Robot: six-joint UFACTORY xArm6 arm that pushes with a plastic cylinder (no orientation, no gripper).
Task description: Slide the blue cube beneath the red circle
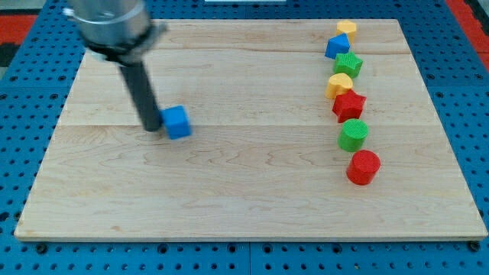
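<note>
Here my tip (150,127) touches the smooth blue cube (177,122) on pale wood.

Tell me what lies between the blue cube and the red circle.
Nothing: in the camera view, only bare board separates the blue cube from the red circle. My tip touches the cube's left side.

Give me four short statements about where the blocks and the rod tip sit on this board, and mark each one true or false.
1. My tip sits just to the view's left of the blue cube. True.
2. The blue cube lies directly beneath the red circle. False: it is far off to the view's left.
3. The red circle is the lowest block in the right-hand column. True.
4. The green circle sits below the red circle. False: it is just above it.
</note>
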